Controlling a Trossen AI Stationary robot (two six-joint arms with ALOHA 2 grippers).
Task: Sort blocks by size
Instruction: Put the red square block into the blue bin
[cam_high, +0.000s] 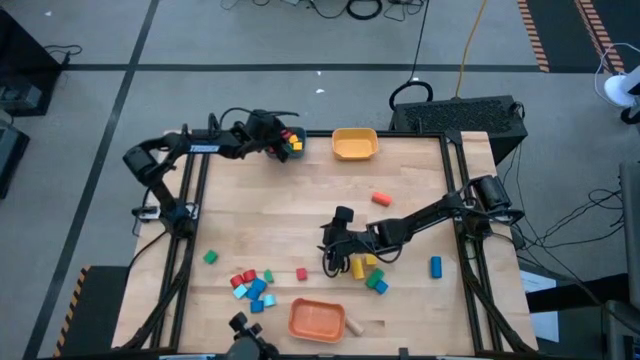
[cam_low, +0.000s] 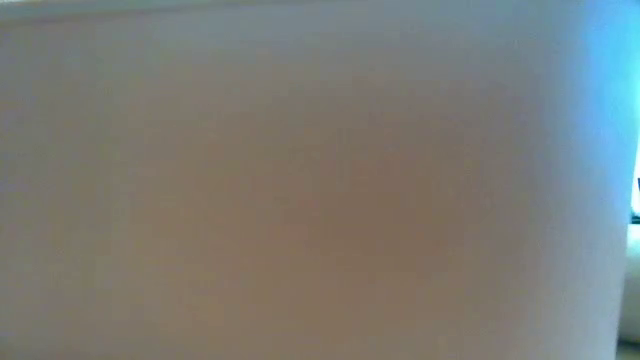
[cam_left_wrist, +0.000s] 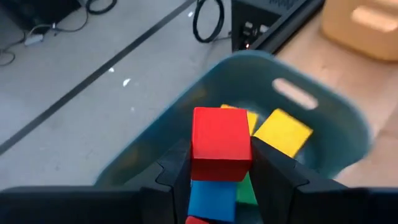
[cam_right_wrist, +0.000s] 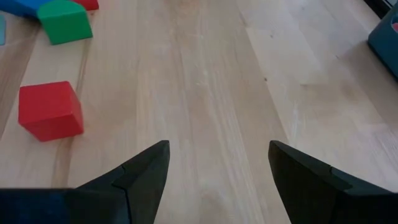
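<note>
On the table (cam_high: 300, 210), the left gripper (cam_left_wrist: 221, 177) hangs over the teal bowl (cam_left_wrist: 323, 124) at the far edge, fingers clamped on a red cube. The right gripper (cam_right_wrist: 217, 171) sits mid-table with fingers apart and empty, near a red cube (cam_right_wrist: 50, 111).

A pale, blurred surface (cam_low: 300, 180), greyish-white shading to a warm tan toward the middle, fills almost the whole low view; it may be something standing right against the lens. A narrow bright blue strip (cam_low: 625, 100) shows at the right edge.
</note>
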